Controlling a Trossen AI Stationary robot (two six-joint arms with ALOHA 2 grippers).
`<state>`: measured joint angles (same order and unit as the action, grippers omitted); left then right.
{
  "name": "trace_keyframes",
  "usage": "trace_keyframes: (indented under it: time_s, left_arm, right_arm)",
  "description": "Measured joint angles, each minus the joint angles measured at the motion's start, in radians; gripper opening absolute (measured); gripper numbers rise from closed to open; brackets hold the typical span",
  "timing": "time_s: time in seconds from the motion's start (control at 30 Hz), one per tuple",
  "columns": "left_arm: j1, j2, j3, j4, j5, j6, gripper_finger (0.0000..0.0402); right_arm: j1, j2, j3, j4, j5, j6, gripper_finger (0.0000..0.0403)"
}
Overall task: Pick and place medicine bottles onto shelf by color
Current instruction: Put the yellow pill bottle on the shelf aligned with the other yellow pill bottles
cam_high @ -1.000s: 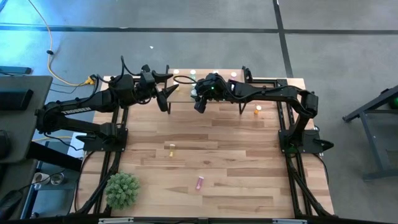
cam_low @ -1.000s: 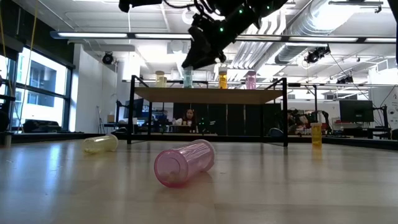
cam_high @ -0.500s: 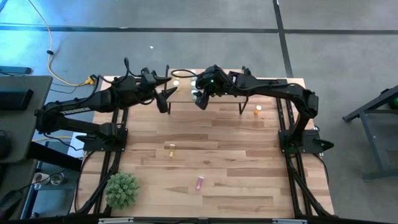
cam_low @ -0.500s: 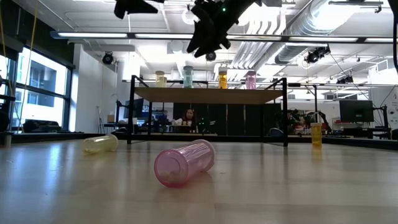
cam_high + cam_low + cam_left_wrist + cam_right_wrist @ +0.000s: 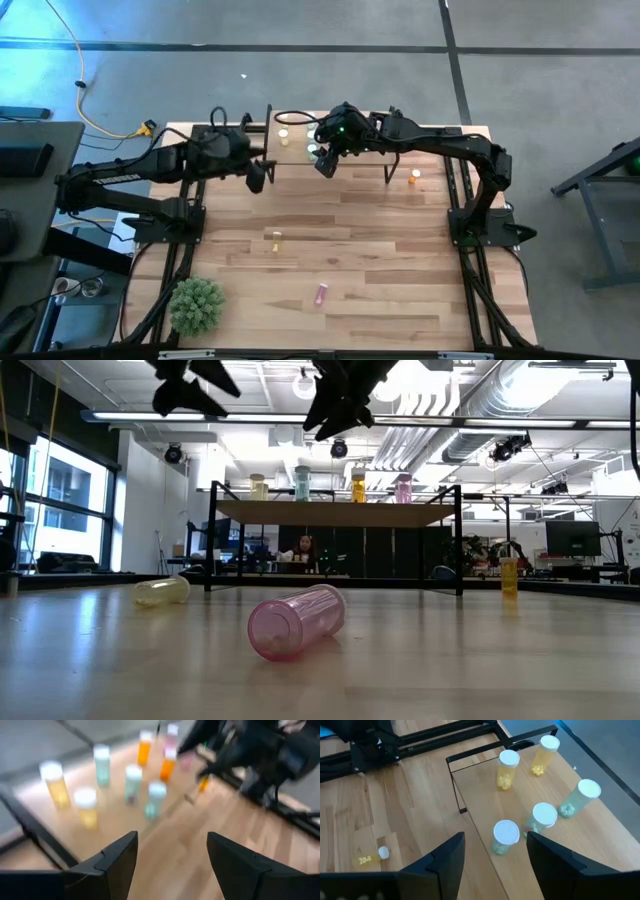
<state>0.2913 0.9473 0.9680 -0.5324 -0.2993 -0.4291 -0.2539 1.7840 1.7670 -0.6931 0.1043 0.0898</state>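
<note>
The shelf (image 5: 365,150) stands at the table's far edge, with yellow (image 5: 506,769), green (image 5: 506,837), orange (image 5: 358,486) and pink (image 5: 403,488) medicine bottles upright on it. A pink bottle (image 5: 296,622) and a yellow one (image 5: 162,591) lie on their sides on the table, and an orange one (image 5: 509,575) stands to the shelf's right. My right gripper (image 5: 495,865) hangs open above the shelf's left part. My left gripper (image 5: 172,865) is open too, in the air off the shelf's left end, pointing toward the bottles.
A green plant ball (image 5: 196,305) sits at the table's near left corner. The shelf's black legs (image 5: 212,538) stand on the tabletop. The table's middle holds only the lying yellow bottle (image 5: 276,238) and pink bottle (image 5: 321,293).
My right gripper has risen from just above the shelf's bottles, staying open. My left gripper has drawn back toward the table's left and near side, sunk a little, tipped downward and rolled, staying open. No bottle has moved.
</note>
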Motion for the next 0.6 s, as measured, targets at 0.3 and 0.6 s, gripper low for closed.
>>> trace_keyframes:
  time_s: [0.3, 0.6]
  left_arm:
    - [-0.152, 0.038, 0.0, -0.219, -0.003, -0.309, 0.0227]
    - [-0.269, 0.13, 0.0, -0.276, -0.016, -0.455, 0.0227]
  right_arm:
    - [0.0, 0.0, 0.007, -0.001, 0.0, 0.008, 0.0204]
    - [0.0, 0.0, 0.007, -0.006, 0.0, 0.09, 0.0204]
